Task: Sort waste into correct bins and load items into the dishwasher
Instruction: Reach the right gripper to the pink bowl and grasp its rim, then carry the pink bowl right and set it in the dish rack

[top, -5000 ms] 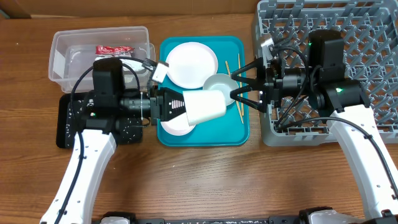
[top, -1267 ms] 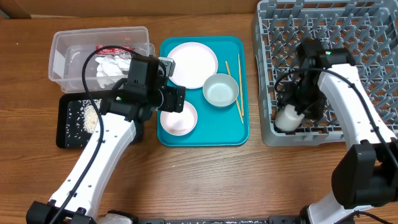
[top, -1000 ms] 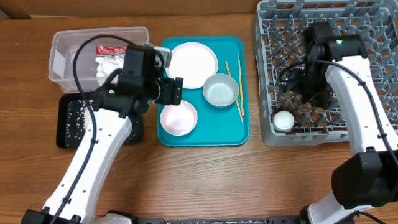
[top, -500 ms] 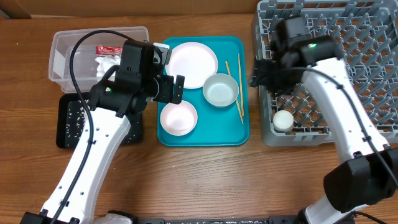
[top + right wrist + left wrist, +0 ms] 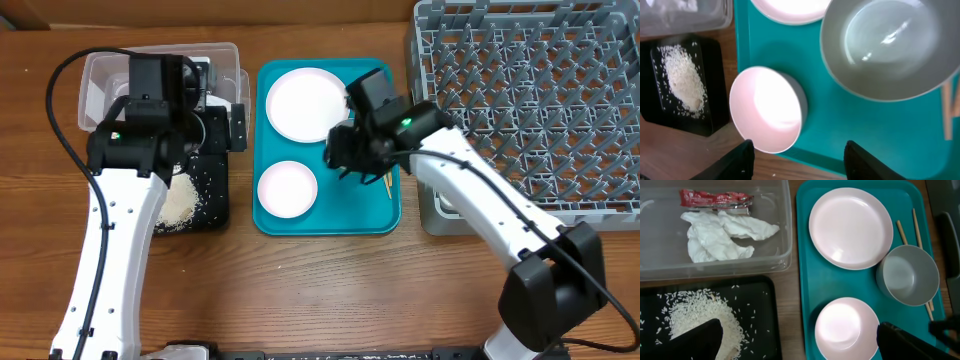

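Observation:
My left gripper [image 5: 800,347] is open and empty, hanging high over the seam between the black tray [image 5: 767,315] and the teal tray [image 5: 805,287]. Rice [image 5: 697,322] is piled on the black tray. The clear tub [image 5: 782,225] holds a red wrapper [image 5: 715,199] and a white tissue [image 5: 720,232]. On the teal tray lie a large plate [image 5: 850,227], a small pink bowl, a grey bowl [image 5: 907,275] and chopsticks [image 5: 905,232]. My right gripper [image 5: 805,160] is open above the teal tray's front part, between the small pink bowl and the grey bowl [image 5: 890,50], holding nothing.
The grey dish rack [image 5: 530,100] fills the right side of the table, and my right arm [image 5: 470,190] crosses its left corner. Bare wooden tabletop [image 5: 320,290] lies in front of the trays.
My right arm has swung left from the dish rack to over the teal tray, its jaws narrowing, with the cup left in the rack. My left arm has drawn back left over the tub and black tray.

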